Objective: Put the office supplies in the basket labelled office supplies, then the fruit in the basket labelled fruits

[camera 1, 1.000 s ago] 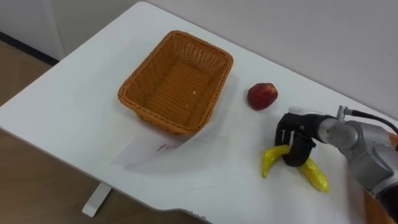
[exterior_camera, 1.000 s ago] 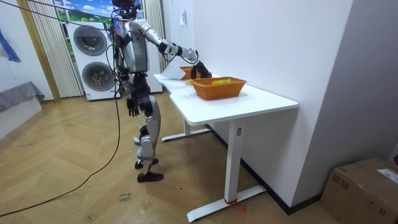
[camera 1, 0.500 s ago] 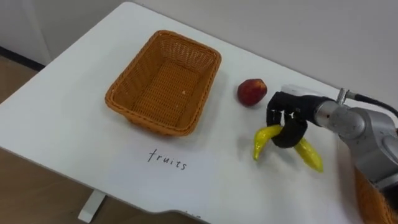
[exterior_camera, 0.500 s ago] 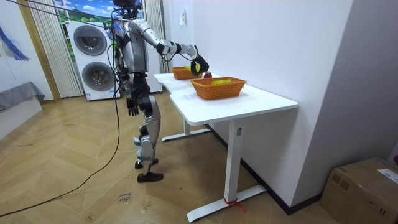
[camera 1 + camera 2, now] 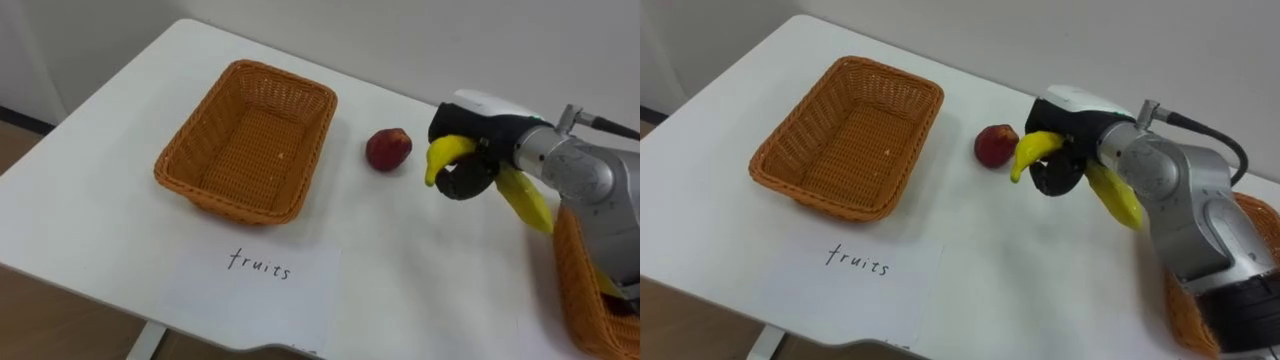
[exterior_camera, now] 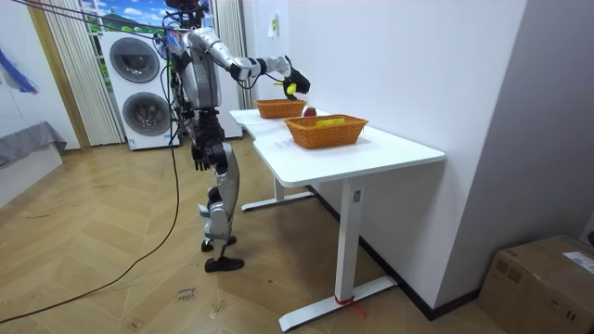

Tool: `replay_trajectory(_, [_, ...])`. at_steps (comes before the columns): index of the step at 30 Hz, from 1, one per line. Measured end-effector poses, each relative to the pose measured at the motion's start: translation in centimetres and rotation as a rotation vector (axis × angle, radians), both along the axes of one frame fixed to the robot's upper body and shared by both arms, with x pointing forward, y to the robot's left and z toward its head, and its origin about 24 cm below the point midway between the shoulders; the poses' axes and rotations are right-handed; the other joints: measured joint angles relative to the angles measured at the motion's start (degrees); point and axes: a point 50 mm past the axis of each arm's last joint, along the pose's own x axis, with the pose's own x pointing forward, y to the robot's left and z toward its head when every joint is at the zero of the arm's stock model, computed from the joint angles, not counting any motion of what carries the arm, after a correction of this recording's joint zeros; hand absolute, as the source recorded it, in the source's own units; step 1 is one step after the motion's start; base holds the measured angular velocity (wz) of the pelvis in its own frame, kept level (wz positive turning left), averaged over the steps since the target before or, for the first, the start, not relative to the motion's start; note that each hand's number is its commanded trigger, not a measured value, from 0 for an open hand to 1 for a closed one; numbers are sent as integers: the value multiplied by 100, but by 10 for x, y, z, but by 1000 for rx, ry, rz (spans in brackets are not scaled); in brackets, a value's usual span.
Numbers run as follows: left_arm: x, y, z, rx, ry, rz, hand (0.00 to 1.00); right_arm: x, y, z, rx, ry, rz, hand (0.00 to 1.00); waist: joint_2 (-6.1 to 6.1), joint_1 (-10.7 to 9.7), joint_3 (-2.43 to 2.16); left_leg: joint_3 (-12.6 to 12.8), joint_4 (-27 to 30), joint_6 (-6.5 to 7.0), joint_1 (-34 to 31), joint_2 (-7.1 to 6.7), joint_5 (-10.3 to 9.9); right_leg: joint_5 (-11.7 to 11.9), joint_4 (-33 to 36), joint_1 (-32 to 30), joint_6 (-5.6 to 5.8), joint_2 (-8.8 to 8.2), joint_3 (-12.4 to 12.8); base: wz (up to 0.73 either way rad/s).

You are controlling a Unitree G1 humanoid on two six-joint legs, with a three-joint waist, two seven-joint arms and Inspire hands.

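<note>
My right hand (image 5: 468, 163) is shut on a yellow banana (image 5: 447, 154) and holds it in the air above the white table (image 5: 120, 230), right of the red apple (image 5: 388, 149). The banana's other end (image 5: 524, 196) sticks out past the hand to the right. The apple lies on the table just right of the empty woven fruit basket (image 5: 203, 190). In the room view I stand at the table's long side with the right hand (image 6: 292, 82) raised over it. My left hand (image 6: 197, 160) hangs by my hip with its fingers relaxed.
A sheet of paper (image 5: 260, 278) with handwriting lies in front of the fruit basket near the table's front edge. A second woven basket (image 5: 575, 300) stands at the far right, partly behind my right arm. A wall runs along the table's far side.
My right hand has lifted the banana off the table and carried it up and a little toward the apple. The camera has shifted, so the basket and paper sit further left.
</note>
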Motion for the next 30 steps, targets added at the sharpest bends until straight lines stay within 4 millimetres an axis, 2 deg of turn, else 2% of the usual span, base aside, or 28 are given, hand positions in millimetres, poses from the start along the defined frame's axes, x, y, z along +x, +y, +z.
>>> replay_trajectory(4, [-2,-5,-2,-9,-15,25,0,-2,0,25,59,-108,5,100,19,-64,-5,10,-23,3,30,-3,3,0,-4,33,0,-1,28,-1])
replay_trajectory(5, [-4,-6,-2,-8,-12,28,0,-3,2,33,69,-154,14,100,35,-71,7,24,-41,3,79,-2,3,0,-6,69,0,4,68,-4])
replay_trajectory(8, [-8,-6,-2,-5,-7,37,0,-10,12,51,90,-246,61,100,56,-122,5,20,-66,4,113,-3,3,-1,-8,95,1,4,69,0])
replay_trajectory(16, [-14,-9,-3,-4,7,44,0,-18,23,68,104,-341,118,100,70,-133,7,-4,-84,11,129,-13,14,-3,-2,114,6,-4,57,1])
replay_trajectory(21, [-18,-13,-5,-13,13,50,0,-19,27,75,141,-368,134,100,68,19,6,-4,-105,7,133,-8,18,-6,-3,107,9,-1,41,0])
replay_trajectory(26, [-15,-19,-7,-27,3,45,0,-17,38,82,204,-443,142,100,57,288,9,-8,-119,6,136,-6,18,-9,-4,104,14,-7,-31,0])
replay_trajectory(30, [-16,-19,-7,-29,7,42,0,-16,46,84,236,-476,152,100,39,358,12,-105,-109,8,99,-21,19,-9,0,109,15,-18,-125,11])
